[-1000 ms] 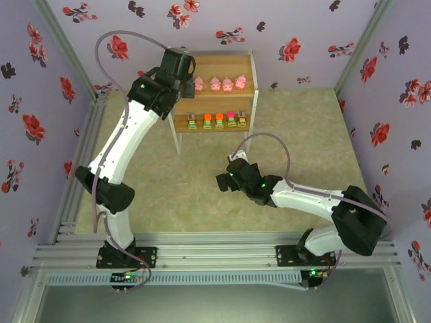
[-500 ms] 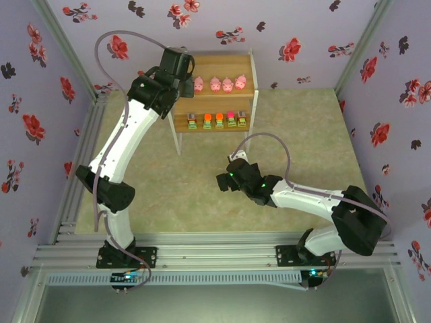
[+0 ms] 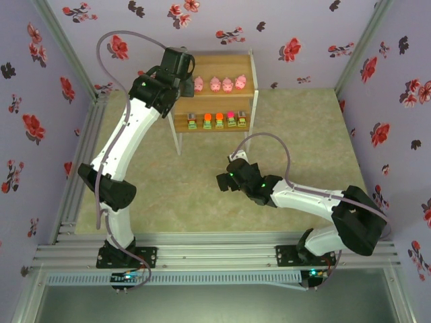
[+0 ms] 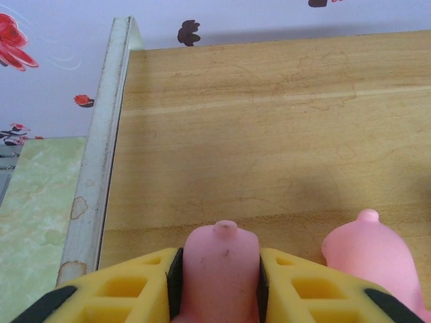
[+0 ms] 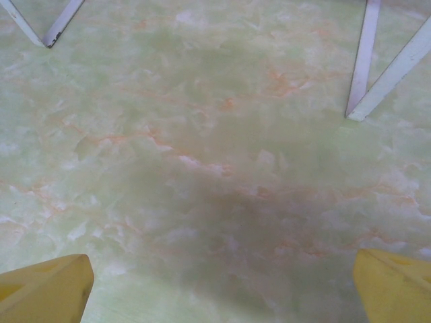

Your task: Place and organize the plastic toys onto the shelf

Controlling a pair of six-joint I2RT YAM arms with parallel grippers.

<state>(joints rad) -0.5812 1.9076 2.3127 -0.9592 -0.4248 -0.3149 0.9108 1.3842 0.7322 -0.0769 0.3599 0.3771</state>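
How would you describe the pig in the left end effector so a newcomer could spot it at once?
Find the wooden shelf against the far wall; a row of pink pigs lines its upper tier. The held pig is at the row's left end, beside a neighbouring pig. Unlike the rest, it is pinched between the yellow fingers of the left end effector.

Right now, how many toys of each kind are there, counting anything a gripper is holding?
Pink pigs: 5 (4 free on the top tier of the shelf, 1 in the left gripper)
Blocky toys: 5 (all on the lower tier)
Total: 10
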